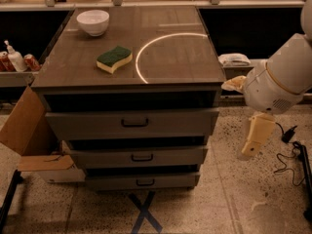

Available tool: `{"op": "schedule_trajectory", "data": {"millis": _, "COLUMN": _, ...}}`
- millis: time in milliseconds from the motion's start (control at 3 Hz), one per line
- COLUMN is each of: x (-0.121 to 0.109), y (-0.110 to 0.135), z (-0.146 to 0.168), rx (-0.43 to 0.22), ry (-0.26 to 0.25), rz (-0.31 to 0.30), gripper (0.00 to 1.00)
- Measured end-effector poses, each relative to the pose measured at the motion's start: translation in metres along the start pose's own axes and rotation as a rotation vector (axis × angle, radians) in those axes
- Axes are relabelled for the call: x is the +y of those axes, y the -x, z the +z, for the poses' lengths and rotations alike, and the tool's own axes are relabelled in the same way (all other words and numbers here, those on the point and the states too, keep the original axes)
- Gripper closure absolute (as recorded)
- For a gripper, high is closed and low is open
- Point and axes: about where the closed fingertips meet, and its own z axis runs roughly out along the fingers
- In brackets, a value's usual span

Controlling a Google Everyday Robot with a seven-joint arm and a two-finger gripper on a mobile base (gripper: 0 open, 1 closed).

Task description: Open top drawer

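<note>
The top drawer (87, 125) is the widest grey front of the cabinet, just under the table top, with a small dark bar handle (134, 123). A dark gap shows above it. Two narrower grey drawer fronts (141, 157) sit below it. My gripper (249, 151) hangs from the white arm to the right of the cabinet, pointing down towards the floor. It is level with the two upper drawers, apart from them, and holds nothing that I can see.
On the table top are a white bowl (93, 21) and a green-and-yellow sponge (114, 59). An open cardboard box (27, 130) leans at the cabinet's left. Cables (287, 152) lie on the floor at right. A blue tape X (145, 211) marks the floor in front.
</note>
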Motion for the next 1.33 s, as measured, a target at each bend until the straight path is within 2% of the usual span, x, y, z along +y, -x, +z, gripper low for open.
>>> {"op": "schedule_trajectory", "data": {"millis": 333, "x": -0.010, "y": 0.012, "z": 0.024, "rx": -0.023, "ry": 0.004, "rz": -0.035, "gripper": 0.00}}
{"op": "schedule_trajectory", "data": {"millis": 1000, "x": -0.028, "y": 0.045, "z": 0.097, "rx": -0.121, "ry": 0.029, "rz": -0.070, "gripper": 0.00}}
{"op": "schedule_trajectory", "data": {"millis": 1333, "x": -0.028, "y": 0.044, "z": 0.100, "rx": -0.109, "ry": 0.030, "rz": -0.072, "gripper": 0.00}}
